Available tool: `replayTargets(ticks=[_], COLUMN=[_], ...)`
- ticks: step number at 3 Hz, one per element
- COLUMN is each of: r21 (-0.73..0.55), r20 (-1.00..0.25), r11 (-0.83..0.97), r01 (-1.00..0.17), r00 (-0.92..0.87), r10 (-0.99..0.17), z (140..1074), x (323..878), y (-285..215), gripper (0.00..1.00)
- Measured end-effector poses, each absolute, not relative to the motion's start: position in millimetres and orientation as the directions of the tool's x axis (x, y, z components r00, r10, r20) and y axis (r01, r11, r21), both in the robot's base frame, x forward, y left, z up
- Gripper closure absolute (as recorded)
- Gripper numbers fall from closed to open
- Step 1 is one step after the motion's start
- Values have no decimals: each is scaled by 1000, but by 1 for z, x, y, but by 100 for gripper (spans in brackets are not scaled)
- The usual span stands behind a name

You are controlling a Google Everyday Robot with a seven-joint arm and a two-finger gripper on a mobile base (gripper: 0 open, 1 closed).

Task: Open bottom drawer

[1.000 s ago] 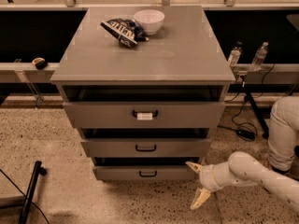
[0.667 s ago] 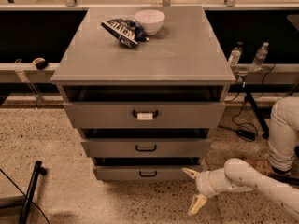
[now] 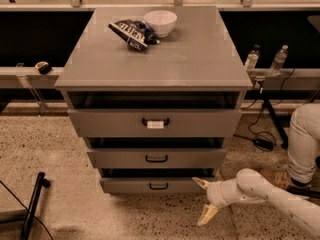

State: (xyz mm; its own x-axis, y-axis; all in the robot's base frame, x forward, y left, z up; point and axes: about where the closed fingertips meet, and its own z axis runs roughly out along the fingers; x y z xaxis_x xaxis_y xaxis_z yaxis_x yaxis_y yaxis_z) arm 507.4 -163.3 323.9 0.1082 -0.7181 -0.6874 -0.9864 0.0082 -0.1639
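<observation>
Grey metal cabinet (image 3: 200, 59) stands on a speckled floor (image 3: 75, 204) in the camera view. The bottom drawer (image 3: 125, 186) is the lowest of the three, just above the floor, and its small black handle (image 3: 158, 186) is free. The gripper (image 3: 204, 199) hangs low beside the right end of this drawer, with its two pale fingers spread apart and nothing between them. On top lie a white bowl (image 3: 160, 22) and a dark snack bag (image 3: 131, 32); I cannot read its white letters. The white tag (image 3: 155, 125) on the top drawer's handle shows no legible writing.
</observation>
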Motion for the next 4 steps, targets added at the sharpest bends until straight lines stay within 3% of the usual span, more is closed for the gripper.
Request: replayTargets(ticks=[2,4], r21=[-198,-217], r20=[-655,-613], r11=[-59,-44], r01=[-978,-975], r00=[177,171], r10=[-735,-772], z=[235,208], x=[565,595], y=[-152,-157], gripper=[0,0])
